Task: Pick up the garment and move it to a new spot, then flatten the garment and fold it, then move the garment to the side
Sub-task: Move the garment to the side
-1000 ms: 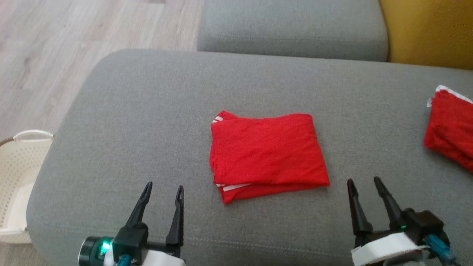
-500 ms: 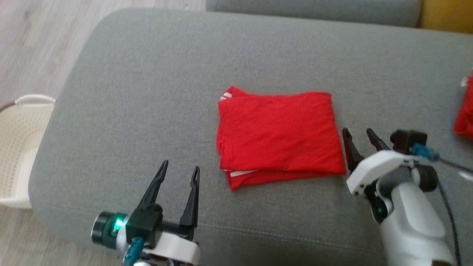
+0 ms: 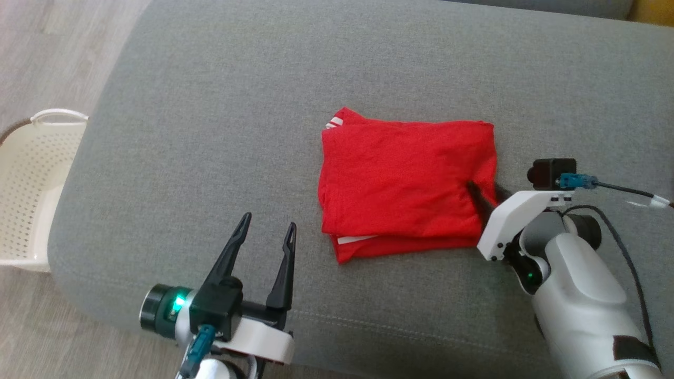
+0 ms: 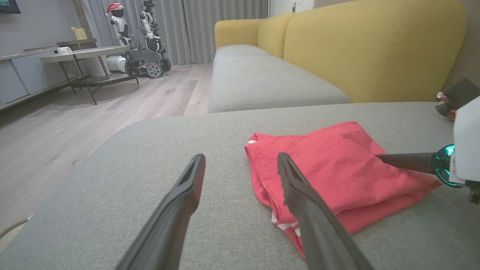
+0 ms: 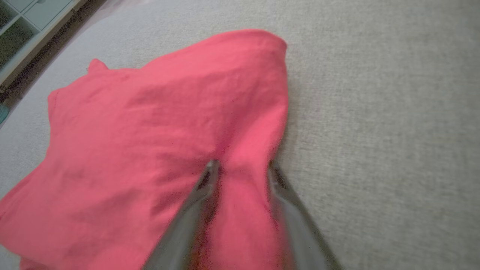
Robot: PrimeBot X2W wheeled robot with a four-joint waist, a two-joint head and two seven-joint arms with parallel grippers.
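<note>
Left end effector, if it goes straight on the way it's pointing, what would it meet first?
Probably bare gray cushion: the left end effector points across it, just left of the folded red garment. One finger might graze the garment's near edge; depth is unclear.

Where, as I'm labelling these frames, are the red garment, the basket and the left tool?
red garment [image 3: 405, 184]: head view, middle of its top layer.
basket [image 3: 31, 179]: head view, perforated wall.
left tool [image 3: 268, 221]: head view, midway between fingertips.
</note>
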